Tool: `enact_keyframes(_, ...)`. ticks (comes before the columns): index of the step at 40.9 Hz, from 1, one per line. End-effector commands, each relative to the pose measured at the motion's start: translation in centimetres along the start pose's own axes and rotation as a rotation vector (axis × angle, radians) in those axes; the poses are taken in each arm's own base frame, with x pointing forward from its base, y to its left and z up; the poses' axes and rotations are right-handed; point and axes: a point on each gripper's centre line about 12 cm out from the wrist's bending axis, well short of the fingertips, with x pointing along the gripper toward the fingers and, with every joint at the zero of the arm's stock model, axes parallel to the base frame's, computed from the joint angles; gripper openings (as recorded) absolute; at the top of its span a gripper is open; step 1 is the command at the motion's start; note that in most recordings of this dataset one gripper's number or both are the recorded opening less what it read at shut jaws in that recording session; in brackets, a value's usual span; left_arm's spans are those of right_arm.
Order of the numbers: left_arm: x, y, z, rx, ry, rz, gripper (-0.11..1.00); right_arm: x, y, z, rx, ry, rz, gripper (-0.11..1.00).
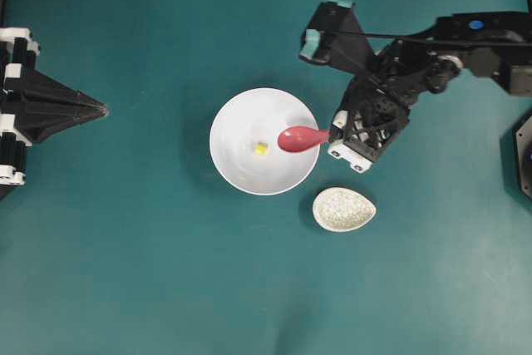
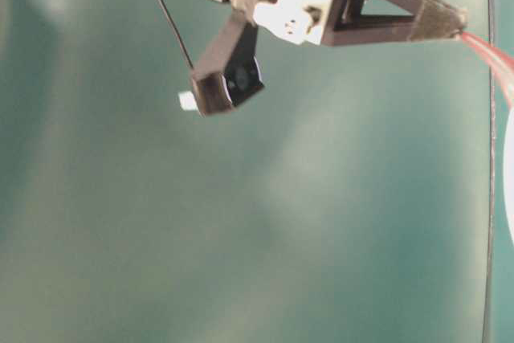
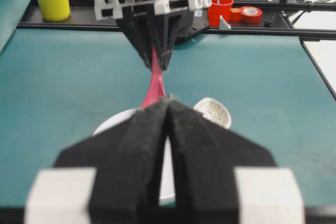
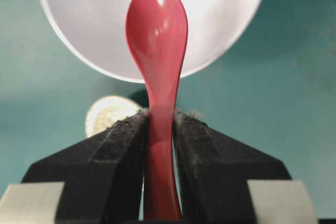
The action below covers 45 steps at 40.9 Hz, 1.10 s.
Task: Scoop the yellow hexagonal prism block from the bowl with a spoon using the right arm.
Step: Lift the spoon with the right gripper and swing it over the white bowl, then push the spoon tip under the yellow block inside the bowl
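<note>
In the overhead view the white bowl (image 1: 264, 141) sits just left of the frame's centre on the green table (image 1: 150, 272). The small yellow block (image 1: 260, 149) lies on the bowl's floor, near its middle. The red spoon (image 1: 301, 138) reaches in from the right, with its oval head over the right part of the bowl, just right of the block and apart from it; whether the head touches the bowl cannot be told.

The right end effector (image 1: 333, 134) grips the spoon's handle at the bowl's right rim, and its arm runs off toward the upper right of the frame. In the right wrist view the two black padded fingers (image 4: 121, 145) press against both sides of the handle, with the spoon's head pointing up the frame over the bowl.

A small speckled egg-shaped dish (image 1: 343, 209) stands on the table just below and right of the bowl, apart from it.

The left end effector (image 1: 101, 110) is at the left edge of the overhead frame, well away from the bowl. In the left wrist view its fingers (image 3: 205, 150) meet at the tips with nothing between them.
</note>
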Motion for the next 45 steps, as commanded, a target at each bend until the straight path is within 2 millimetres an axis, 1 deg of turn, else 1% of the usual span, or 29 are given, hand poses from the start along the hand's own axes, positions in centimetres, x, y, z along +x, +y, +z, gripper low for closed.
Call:
enact_keyframes(1,0.3,0.0,1.1,0.003,-0.029,-0.002,-0.01,-1.0,0.4,1.0,-0.002,-0.011,-0.013,0.22)
enact_keyframes(12,0.3,0.0,1.1,0.005,-0.031,-0.002,-0.01,-0.5,0.6,1.6,-0.003,0.001,-0.027,0.22)
enact_keyframes(23,0.3,0.0,1.1,0.003,-0.031,-0.002,-0.01,1.3,0.7,1.3,-0.007,0.045,-0.04,0.22)
enact_keyframes(45,0.2,0.0,1.2,0.002,-0.034,-0.001,-0.01,3.5,1.1,2.1,-0.013,0.074,-0.049,0.22)
